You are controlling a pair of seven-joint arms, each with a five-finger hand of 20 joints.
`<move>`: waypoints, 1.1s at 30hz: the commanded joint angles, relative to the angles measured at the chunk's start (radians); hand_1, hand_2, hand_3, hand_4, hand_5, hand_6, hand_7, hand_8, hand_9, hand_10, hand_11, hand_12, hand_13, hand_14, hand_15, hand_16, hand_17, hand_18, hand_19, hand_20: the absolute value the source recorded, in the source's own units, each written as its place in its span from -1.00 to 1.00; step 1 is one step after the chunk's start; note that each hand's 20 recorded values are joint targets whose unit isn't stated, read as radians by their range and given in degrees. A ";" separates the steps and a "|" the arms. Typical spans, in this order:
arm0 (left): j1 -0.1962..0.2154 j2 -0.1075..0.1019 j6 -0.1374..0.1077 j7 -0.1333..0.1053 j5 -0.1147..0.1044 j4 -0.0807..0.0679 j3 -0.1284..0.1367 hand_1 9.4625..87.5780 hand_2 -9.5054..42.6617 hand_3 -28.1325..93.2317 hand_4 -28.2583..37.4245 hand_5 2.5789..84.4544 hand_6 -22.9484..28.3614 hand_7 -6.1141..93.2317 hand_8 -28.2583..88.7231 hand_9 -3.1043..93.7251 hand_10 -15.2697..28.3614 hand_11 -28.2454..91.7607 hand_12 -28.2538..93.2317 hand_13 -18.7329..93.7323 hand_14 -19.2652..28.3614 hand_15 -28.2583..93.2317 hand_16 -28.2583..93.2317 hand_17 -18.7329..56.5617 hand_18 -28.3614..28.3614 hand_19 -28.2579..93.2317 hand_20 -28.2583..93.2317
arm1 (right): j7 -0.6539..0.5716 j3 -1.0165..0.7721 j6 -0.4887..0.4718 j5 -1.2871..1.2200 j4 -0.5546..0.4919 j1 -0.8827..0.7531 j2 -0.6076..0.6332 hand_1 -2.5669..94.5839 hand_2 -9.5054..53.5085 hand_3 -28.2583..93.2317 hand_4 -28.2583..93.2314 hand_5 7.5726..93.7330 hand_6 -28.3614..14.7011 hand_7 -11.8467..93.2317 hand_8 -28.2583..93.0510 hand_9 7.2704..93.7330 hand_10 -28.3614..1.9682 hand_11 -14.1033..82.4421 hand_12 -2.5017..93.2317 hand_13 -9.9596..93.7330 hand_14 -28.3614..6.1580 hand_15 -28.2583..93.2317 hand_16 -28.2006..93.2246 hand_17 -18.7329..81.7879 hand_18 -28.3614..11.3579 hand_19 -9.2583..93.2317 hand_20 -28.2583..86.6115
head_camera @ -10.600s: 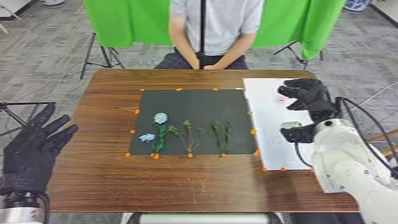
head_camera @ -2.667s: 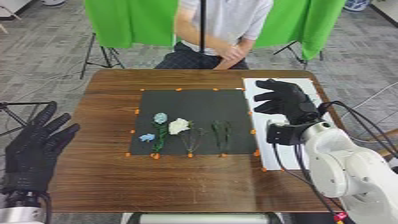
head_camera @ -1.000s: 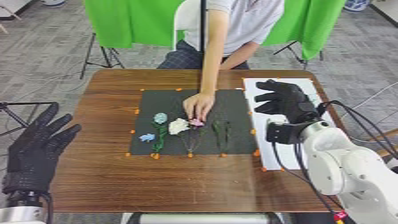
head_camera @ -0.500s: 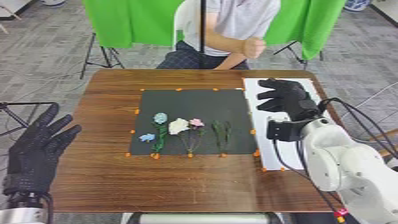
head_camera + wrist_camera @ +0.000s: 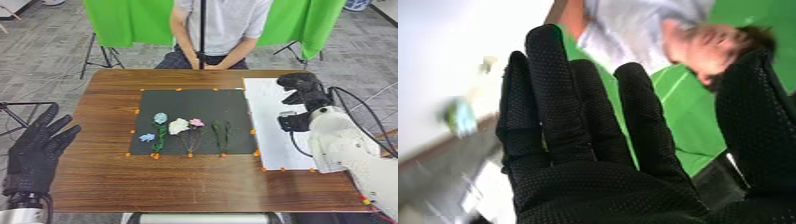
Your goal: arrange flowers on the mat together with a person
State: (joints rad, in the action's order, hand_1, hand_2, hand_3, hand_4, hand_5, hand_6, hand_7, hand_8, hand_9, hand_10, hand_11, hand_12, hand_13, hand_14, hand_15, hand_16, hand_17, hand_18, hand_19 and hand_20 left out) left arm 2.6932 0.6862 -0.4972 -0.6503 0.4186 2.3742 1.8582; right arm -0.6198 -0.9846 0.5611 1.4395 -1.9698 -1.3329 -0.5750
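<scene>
Over the far part of the white sheet, at the table's right side in the head view, my right hand [image 5: 306, 91] is open and holds nothing. The right wrist view shows the same hand [image 5: 598, 187] with straight fingers. My left hand [image 5: 37, 150] is open beside the table's left edge. On the dark mat [image 5: 191, 102] lie a pale blue flower [image 5: 160, 118], a smaller blue flower [image 5: 147, 137], a white flower [image 5: 179, 126] and a pink flower [image 5: 196, 122]. Green stems [image 5: 222, 136] without blooms lie to the right of them.
The white sheet [image 5: 277, 147] lies right of the dark mat, with orange markers around both. Bare wood [image 5: 169, 185] runs along the table's near side. A person's hands [image 5: 213, 65] are together beyond the far edge. A green cloth [image 5: 129, 25] hangs behind.
The white flower came onto the mat first. The person's hand then laid the pink flower beside it and drew back to the lap. My right hand has lately shifted rightward.
</scene>
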 commanded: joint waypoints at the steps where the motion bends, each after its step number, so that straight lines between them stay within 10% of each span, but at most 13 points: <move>1: 0.012 0.007 -0.009 0.003 0.003 0.004 -0.006 -0.71 -0.37 0.71 -0.90 -0.32 0.08 -0.68 -0.66 -0.36 0.37 -0.23 -0.33 -0.33 0.71 0.18 -0.61 -0.76 0.65 0.07 -0.29 | -0.144 0.152 -0.043 0.149 0.129 0.209 0.027 -0.41 -0.72 0.69 -0.91 -0.10 0.25 -0.52 -0.72 -0.08 -0.40 -0.47 -0.64 0.20 -0.44 0.33 -0.39 -0.21 -0.84 0.55 -0.32; 18: 0.004 -0.012 -0.013 -0.017 -0.011 0.004 -0.020 -0.69 -0.37 0.72 -0.85 -0.31 0.08 -0.68 -0.66 -0.36 0.37 -0.23 -0.33 -0.32 0.71 0.18 -0.61 -0.75 0.67 0.10 -0.28 | -0.340 0.533 -0.317 0.236 0.444 0.611 -0.038 -0.36 -0.78 0.70 -0.91 -0.19 0.27 -0.54 -0.71 -0.19 -0.54 -0.52 -0.64 0.21 -0.43 0.36 -0.40 -0.18 -0.83 0.59 -0.36; 33: -0.052 0.063 0.024 0.103 0.066 0.005 -0.008 -0.70 -0.37 0.71 -0.84 -0.31 0.09 -0.68 -0.66 -0.35 0.37 -0.23 -0.33 -0.32 0.71 0.18 -0.61 -0.75 0.67 0.10 -0.28 | -0.377 0.654 -0.456 0.183 0.552 0.701 -0.052 -0.29 -0.83 0.70 -0.92 -0.18 0.29 -0.55 -0.71 -0.12 -0.59 -0.48 -0.63 0.27 -0.35 0.48 -0.40 -0.13 -0.78 0.66 -0.42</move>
State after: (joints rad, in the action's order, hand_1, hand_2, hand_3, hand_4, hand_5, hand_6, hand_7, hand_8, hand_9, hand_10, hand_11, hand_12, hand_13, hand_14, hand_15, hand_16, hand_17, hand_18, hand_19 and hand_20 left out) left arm 2.6546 0.7045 -0.4945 -0.5989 0.4520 2.3764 1.8453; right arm -0.9895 -0.3293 0.1443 1.6399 -1.4395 -0.6425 -0.6280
